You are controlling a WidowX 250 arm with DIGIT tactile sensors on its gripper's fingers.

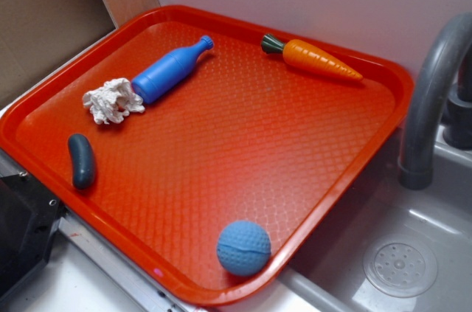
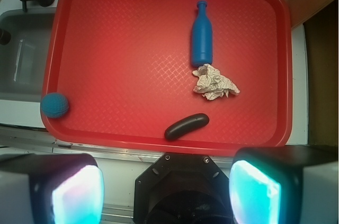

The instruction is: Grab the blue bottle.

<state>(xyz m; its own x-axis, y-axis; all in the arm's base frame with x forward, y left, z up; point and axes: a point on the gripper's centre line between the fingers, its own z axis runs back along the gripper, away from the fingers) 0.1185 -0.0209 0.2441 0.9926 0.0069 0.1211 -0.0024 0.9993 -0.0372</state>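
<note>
On the red tray (image 1: pixel 324 179): blue bottle (image 2: pixel 202 36) lying flat, base touching crumpled paper (image 2: pixel 214 82), neck free for a clean pinch. Gripper (image 2: pixel 167 192) spread wide, empty, well short of it, above the tray's near edge.

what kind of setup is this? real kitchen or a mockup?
Most likely a toy kitchen mockup: a grey plastic sink with a moulded faucet, and a red tray holding play items like a carrot and the blue bottle.
</note>
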